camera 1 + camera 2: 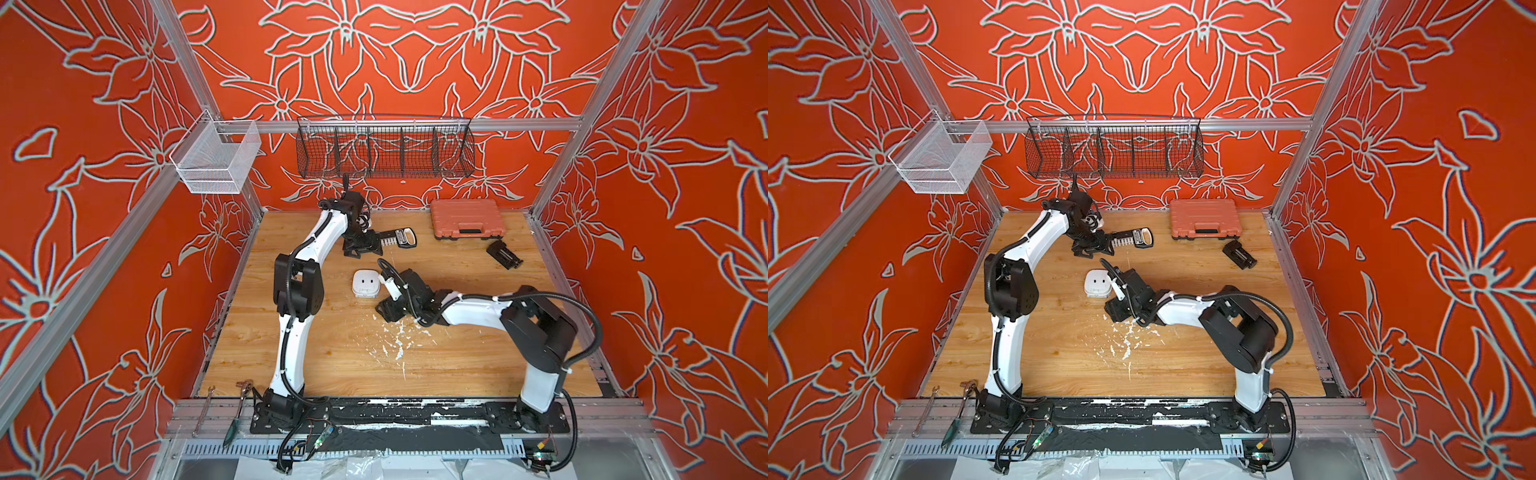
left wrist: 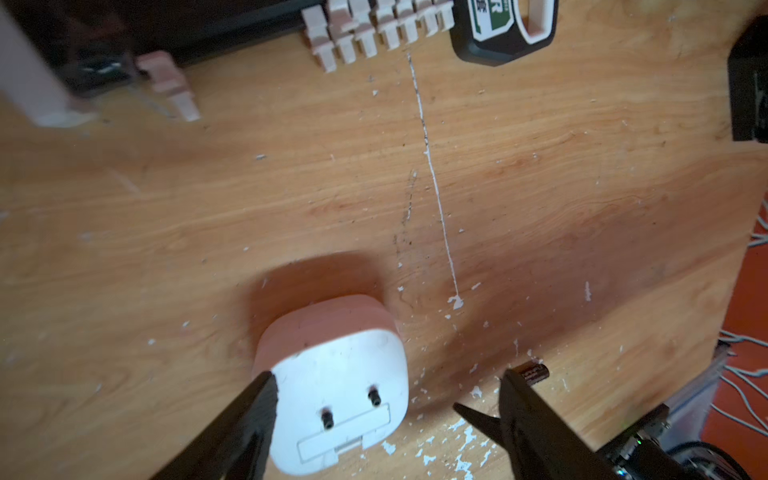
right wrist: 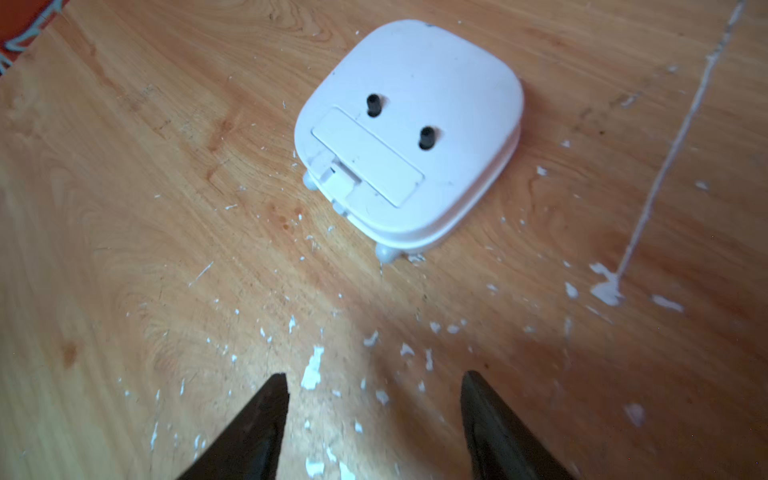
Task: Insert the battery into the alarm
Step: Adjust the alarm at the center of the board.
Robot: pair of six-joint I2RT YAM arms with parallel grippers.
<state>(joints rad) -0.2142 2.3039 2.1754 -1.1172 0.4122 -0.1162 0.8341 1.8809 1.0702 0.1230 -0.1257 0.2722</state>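
Wood-grain counter [image 1: 457, 365] spreads under both hands, the left hand [image 1: 363, 251] and the right hand [image 1: 384, 311]; high behind the left hand we see a black wire basket [image 1: 384, 151] hung on the back rail [image 1: 519, 124]; an orange case [image 1: 466, 218] lies closed on the counter, beyond the right hand and well apart from it; a long black-and-white flat tool [image 1: 399, 239] shows just beside the left hand in both top views, its toothed end meeting that hand's outline, though how high the hand hangs over it we cannot tell; a black ribbed block [image 1: 504, 254] lies beyond the right hand, near the case's front edge; the alarm [image 3: 409, 133] lies on the counter close ahead of the right hand, white back up, with two black knobs [image 3: 374, 104] standing out of it and its rectangular cover [image 3: 368, 156] flush in place; the right hand's fingers [image 3: 257, 419] stand wide apart, only bare counter and white flecks [image 3: 311, 370] between them; the left hand's fingers [image 2: 249, 419] stand wide apart as well and grip nothing; in the left wrist view one of them overlaps the alarm's edge, and we cannot tell whether it touches; the battery [image 2: 535, 370], a small dark cylinder, shows in that view alone, poking out just past the tip of the left hand's other finger, on the side away from the alarm; whether it touches that finger or lies on the counter we cannot tell.
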